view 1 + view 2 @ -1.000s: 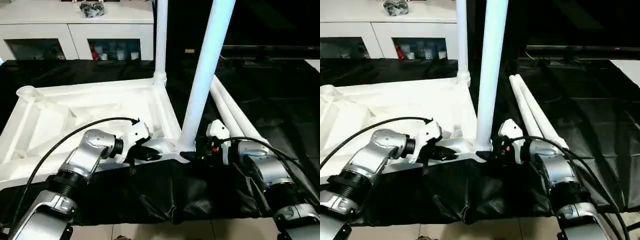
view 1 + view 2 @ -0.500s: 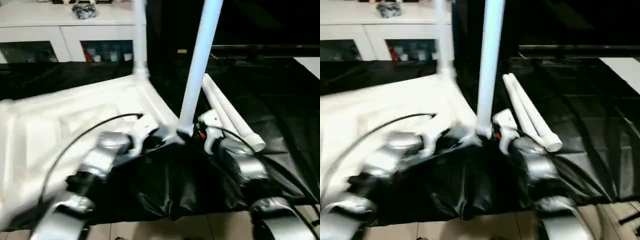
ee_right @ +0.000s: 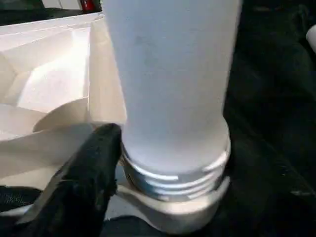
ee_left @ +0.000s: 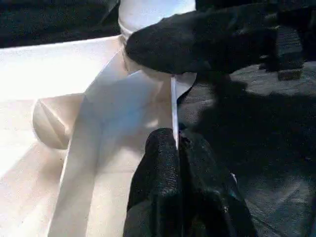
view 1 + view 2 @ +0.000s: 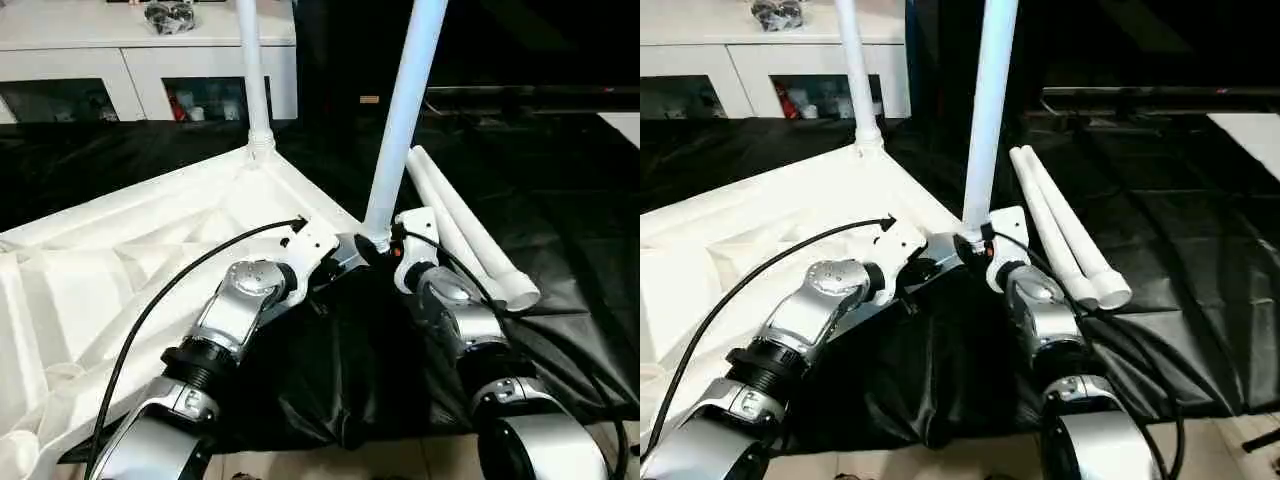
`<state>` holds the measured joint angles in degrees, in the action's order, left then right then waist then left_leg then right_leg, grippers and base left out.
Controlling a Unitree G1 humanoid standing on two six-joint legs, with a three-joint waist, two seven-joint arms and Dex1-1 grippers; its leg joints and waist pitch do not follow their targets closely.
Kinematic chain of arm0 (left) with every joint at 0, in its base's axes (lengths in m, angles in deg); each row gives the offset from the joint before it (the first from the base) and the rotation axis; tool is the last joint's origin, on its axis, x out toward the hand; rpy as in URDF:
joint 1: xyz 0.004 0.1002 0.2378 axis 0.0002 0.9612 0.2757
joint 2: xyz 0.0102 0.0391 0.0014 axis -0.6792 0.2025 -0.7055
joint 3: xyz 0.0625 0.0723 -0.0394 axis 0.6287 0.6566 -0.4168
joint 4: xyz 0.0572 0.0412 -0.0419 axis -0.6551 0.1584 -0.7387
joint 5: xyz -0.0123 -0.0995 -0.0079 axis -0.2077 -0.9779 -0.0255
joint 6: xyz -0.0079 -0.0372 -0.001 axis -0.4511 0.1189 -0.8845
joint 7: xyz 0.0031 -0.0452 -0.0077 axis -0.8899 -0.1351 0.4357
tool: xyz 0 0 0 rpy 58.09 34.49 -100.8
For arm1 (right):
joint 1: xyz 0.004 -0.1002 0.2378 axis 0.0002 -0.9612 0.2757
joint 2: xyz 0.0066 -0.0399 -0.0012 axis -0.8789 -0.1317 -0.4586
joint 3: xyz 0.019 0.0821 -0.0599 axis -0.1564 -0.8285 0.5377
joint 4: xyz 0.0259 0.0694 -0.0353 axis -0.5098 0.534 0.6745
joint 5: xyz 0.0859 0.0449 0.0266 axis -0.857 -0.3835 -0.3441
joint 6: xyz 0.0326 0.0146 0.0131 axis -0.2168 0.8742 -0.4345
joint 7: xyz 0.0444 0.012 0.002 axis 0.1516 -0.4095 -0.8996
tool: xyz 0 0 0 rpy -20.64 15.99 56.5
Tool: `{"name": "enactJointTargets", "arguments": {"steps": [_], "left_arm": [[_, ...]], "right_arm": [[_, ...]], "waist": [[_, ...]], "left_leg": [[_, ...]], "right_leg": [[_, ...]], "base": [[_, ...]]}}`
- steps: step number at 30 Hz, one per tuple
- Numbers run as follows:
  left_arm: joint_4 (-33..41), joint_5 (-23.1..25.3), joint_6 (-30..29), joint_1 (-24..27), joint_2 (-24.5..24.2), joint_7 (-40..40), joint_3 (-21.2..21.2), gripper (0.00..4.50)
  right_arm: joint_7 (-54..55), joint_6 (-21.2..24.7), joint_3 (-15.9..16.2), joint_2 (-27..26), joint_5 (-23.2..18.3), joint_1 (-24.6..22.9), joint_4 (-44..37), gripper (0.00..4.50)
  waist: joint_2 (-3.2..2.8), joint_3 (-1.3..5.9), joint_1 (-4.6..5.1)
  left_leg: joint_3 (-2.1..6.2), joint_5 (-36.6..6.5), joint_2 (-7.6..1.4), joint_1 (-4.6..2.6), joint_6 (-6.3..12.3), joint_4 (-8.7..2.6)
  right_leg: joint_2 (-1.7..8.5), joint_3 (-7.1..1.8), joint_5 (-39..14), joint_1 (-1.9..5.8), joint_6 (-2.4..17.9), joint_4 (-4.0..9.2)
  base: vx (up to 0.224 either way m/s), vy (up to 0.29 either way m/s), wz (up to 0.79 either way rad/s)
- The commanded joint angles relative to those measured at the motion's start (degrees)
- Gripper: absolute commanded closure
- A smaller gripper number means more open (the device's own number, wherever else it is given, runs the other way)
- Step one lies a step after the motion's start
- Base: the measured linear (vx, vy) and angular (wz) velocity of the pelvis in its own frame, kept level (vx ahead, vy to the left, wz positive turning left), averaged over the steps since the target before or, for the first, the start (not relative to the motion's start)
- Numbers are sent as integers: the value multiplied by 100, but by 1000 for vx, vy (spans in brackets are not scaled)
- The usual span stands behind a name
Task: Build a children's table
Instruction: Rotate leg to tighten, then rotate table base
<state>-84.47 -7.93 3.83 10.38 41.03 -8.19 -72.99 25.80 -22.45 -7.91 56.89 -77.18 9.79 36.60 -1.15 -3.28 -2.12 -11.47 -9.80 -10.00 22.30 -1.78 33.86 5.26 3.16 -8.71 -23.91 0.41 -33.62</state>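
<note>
White cabinet (image 5: pixel 150 60) behind black-covered table (image 5: pixel 560 190)

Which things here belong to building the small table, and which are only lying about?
Belong:
- white tabletop, underside up
- two fitted legs
- two loose legs

Lying about:
- white cabinet
- dark object on it

A big table under a black cover (image 5: pixel 560 190) fills most of the frame, its cloth bunched in folds at the near edge, lower centre. On it, at left, lies the white tabletop (image 5: pixel 130 260), underside up, running from the left edge to the centre. Two loose white legs (image 5: pixel 468 238) lie side by side on the cover right of centre, touching each other and slanting from the middle toward the lower right.
</note>
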Motion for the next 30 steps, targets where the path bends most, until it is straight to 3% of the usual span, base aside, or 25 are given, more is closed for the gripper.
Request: {"name": "enactJointTargets", "arguments": {"steps": [1, 5, 7, 8, 10, 12, 13, 14, 15, 17, 18, 19, 20, 24, 27, 30], "left_arm": [[-41, -36, 458, -167, 155, 72, 27, 422], [-151, -169, 416, -266, 138, 244, -255, 386], [6, -220, 417, -260, 35, 379, -419, 375], [65, -216, 412, -248, -8, 435, -459, 367], [210, -203, 347, -199, -257, 649, -635, 345], [278, -208, 310, -163, -369, 700, -713, 340], [481, -165, 109, -46, -663, 791, -887, 340], [581, -142, 45, 16, -808, 827, -975, 334], [707, -117, -59, 89, -981, 866, -1097, 334], [856, -93, -174, 180, -1197, 915, -1260, 334], [868, -91, -183, 187, -1214, 919, -1274, 334], [1080, -70, -359, 297, -1476, 971, -1453, 334], [1301, -10, -589, 428, -1825, 1052, -1659, 334], [1672, 267, -1115, 744, -2548, 1175, -1968, 334], [1765, 414, -1540, 982, -2956, 1195, -2084, 334], [1660, 532, -1756, 1128, -3190, 1164, -2086, 368]], "right_arm": [[26, -122, 155, -7, 114, 51, -177, 66], [-113, -88, 250, 210, 249, -200, -628, 64], [-218, 18, 227, 334, 243, -391, -1016, 64], [-254, 66, 226, 367, 230, -445, -1134, 64], [-347, 197, 283, 485, 198, -625, -1501, 64], [-393, 248, 322, 538, 201, -692, -1634, 64], [-591, 334, 427, 661, 220, -831, -1916, 64], [-733, 422, 478, 714, 192, -899, -2064, 64], [-913, 516, 544, 784, 164, -973, -2223, 64], [-1147, 679, 631, 876, 125, -1089, -2482, 64], [-1166, 694, 638, 884, 122, -1100, -2506, 64], [-1441, 869, 735, 986, 56, -1215, -2776, 64], [-1814, 1037, 861, 1122, -72, -1352, -3094, 64], [-2580, 1302, 1167, 1425, -339, -1626, -3665, 64], [-3004, 1592, 1427, 1587, -394, -1805, -3958, 64], [-2998, 1671, 1520, 1523, -302, -1827, -3878, 64]], "waist": [[15, 441, -10], [8, 443, -71], [102, 432, -68], [78, 429, -84], [119, 424, -66], [114, 421, -74], [149, 419, -57], [122, 424, -65], [172, 421, -54], [119, 411, -49], [102, 410, -50], [154, 402, -44], [131, 402, -84], [120, 382, -87], [142, 364, -99], [139, 343, -156]], "left_leg": [[119, -1377, -271, -132, 346, -389], [123, -1221, -280, -107, 396, -380], [119, -1252, -286, -97, 426, -385], [131, -1251, -294, -95, 429, -389], [130, -1166, -289, -87, 457, -389], [129, -1137, -288, -93, 449, -386], [123, -1142, -282, -89, 449, -383], [135, -1088, -292, -83, 446, -383], [127, -1085, -300, -92, 458, -381], [131, -1095, -306, -100, 447, -386], [127, -1150, -311, -144, 389, -390], [122, -1189, -311, -133, 371, -394], [142, -1257, -343, -142, 322, -412], [153, -1404, -343, -157, 198, -438], [155, -1576, -335, -170, 104, -450], [163, -1918, -336, -217, -70, -470]], "right_leg": [[296, -195, -1030, 277, 1436, 362], [317, -182, -1093, 313, 1381, 360], [308, -171, -1171, 318, 1344, 359], [319, -173, -1199, 325, 1330, 344], [312, -163, -1310, 315, 1258, 349], [302, -164, -1321, 311, 1220, 342], [303, -162, -1383, 307, 1193, 352], [311, -163, -1338, 317, 1196, 323], [307, -163, -1345, 300, 1184, 328], [293, -168, -1363, 282, 1159, 322], [277, -166, -1371, 251, 1197, 332], [267, -164, -1373, 257, 1205, 330], [287, -172, -1356, 265, 1187, 294], [265, -176, -1340, 247, 1089, 293], [270, -187, -1550, 228, 1076, 315], [292, -208, -1995, 154, 991, 373]], "base": [[0, 0, 0], [0, 0, 0], [0, 0, 0], [0, 0, 0], [0, 0, 0], [0, 0, 0], [0, 0, 0], [0, 0, 0], [0, 0, 0], [0, 0, 0], [0, 0, 0], [0, 0, 0], [0, 0, 0], [0, 0, 0], [0, 0, 0], [0, 0, 0]]}}
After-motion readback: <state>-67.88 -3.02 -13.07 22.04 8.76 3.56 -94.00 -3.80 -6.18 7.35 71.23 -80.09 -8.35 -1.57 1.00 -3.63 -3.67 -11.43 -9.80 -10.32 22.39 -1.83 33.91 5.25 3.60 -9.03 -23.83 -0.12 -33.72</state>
